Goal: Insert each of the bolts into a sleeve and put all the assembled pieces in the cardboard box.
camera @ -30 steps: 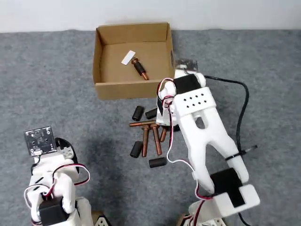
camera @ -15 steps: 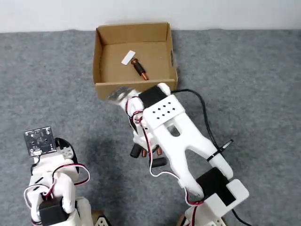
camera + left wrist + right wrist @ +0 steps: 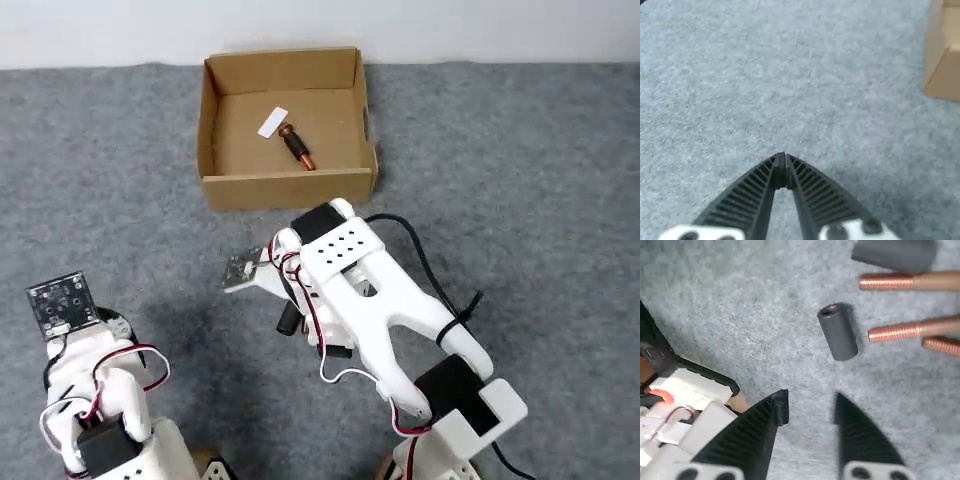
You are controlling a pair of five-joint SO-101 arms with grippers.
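Right tool (image 3: 810, 405) is released, jaws spread apart with nothing between them, hanging low over the grey carpeted desk (image 3: 520, 160). A black sleeve (image 3: 838, 331) lies flat on the desk a little ahead of its tips, not touching them. Just beside that sleeve are three copper bolts (image 3: 910, 330), threaded ends pointing toward it, and a second sleeve (image 3: 895, 252) sits farther off. From the high view the right arm (image 3: 370, 290) is stretched over the loose pile, which sits near the front of the cardboard box (image 3: 285, 190).

Inside the box there's one assembled piece (image 3: 297, 146), lying flat next to a small white slip (image 3: 272, 122).

Left tool (image 3: 785, 162) is clenched, tips meeting with nothing in them, over bare desk well apart from the pile. A corner of the box shows at the edge of its view.
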